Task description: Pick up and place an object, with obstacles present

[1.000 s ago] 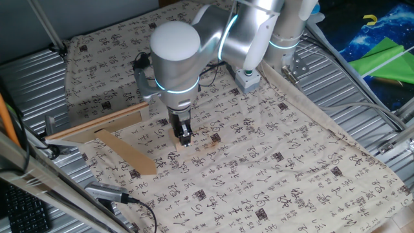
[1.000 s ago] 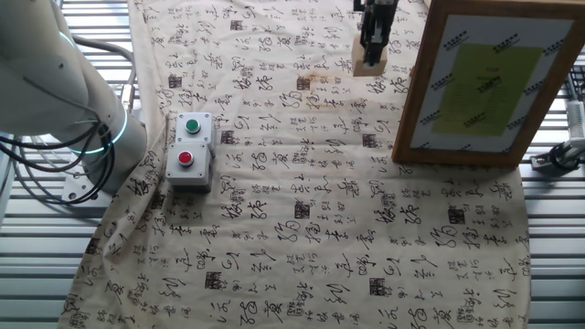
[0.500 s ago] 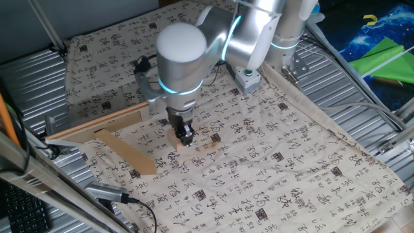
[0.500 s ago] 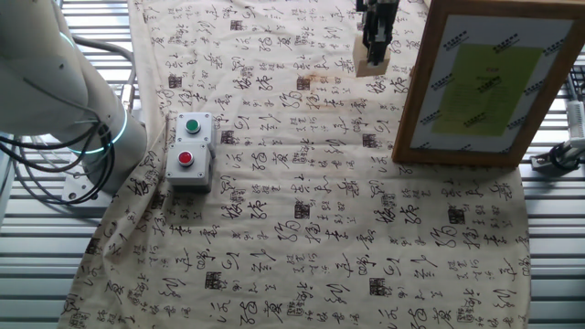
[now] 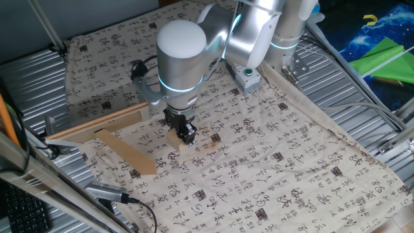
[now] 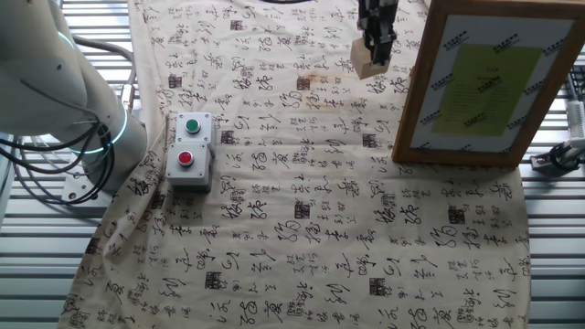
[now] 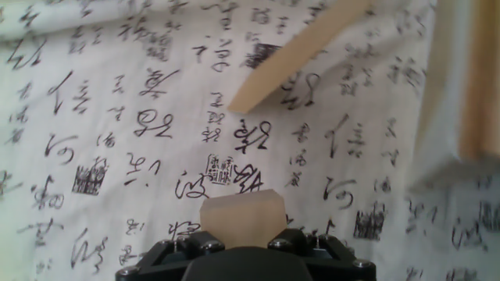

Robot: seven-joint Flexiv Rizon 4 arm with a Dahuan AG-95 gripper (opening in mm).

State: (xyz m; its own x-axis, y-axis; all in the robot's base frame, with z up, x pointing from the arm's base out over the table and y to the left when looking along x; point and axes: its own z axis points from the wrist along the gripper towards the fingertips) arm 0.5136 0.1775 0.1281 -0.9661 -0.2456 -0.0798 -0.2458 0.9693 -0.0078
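Well above the printed cloth (image 5: 272, 168), the gripper (image 5: 186, 137) pinches the block (image 7: 242, 219) – carry step underway – next calling for clearance past the plank (image 5: 126, 153) and batten (image 5: 97, 123).

Even, diffuse indoor light in both fixed views, no hard shadows. Soft shadow under the arm on the cloth (image 5: 291, 162). Mild sheen on the arm's white shell (image 5: 181, 42); cyan ring light glows on the joint. Corrugated metal table (image 5: 32, 77) reflects light in streaks. Framed board (image 6: 480, 82) lit flat, no glare. Both fixed views fairly sharp, slightly grainy.

Hand view is brighter, washed out, cloth near white. Plank (image 7: 301, 51) soft-edged, right edge blurred and smeared. Block (image 7: 238, 218) close to lens, out of focus; hand (image 7: 242, 261) dark, underexposed at the bottom.
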